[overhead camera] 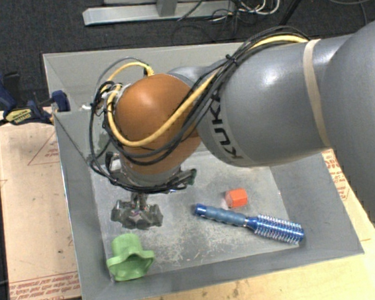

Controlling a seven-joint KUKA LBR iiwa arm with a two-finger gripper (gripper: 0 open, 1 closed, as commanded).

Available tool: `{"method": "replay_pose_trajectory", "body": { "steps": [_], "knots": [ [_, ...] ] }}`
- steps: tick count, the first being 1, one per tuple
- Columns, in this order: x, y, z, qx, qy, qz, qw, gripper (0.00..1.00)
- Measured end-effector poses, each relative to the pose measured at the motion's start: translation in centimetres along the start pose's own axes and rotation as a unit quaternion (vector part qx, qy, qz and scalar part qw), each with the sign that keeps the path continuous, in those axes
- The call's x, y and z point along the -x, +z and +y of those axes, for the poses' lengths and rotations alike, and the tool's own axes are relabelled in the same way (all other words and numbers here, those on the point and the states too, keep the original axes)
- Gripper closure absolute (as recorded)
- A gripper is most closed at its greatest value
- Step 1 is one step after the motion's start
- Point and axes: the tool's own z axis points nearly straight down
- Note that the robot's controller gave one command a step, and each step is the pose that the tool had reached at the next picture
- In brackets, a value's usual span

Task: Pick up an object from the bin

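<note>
Presently the gripper [136,214] stands low over the floor of the grey bin [80,210], in its left half, beneath the orange wrist cover [151,120]. Whether it is open or closed cannot be told from this angle. The nearest thing is a light-green flared plastic piece [129,258], just beside the gripper toward the front-left corner. A small orange block [236,198] and a blue hairbrush [248,223] lie close together to the right, apart from the gripper.
</note>
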Motion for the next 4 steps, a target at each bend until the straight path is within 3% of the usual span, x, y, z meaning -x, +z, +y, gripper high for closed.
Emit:
{"method": "replay_pose_trajectory", "body": {
  "steps": [1, 2, 3, 4],
  "knots": [
    [0.8, 3.0, 0.8, 0.0, -0.011, -0.0001, 0.9999, 1.0],
    [-0.9, -0.4, 4.0, -0.001, 0.133, -0.0011, 0.9911, 1.0],
    [-0.9, -0.3, 4.0, -0.001, 0.133, -0.001, 0.9911, 0.0],
    [-2.2, 5.7, 5.2, 0.0, -0.048, 0.0008, 0.9989, 0.0]
  ]
}}
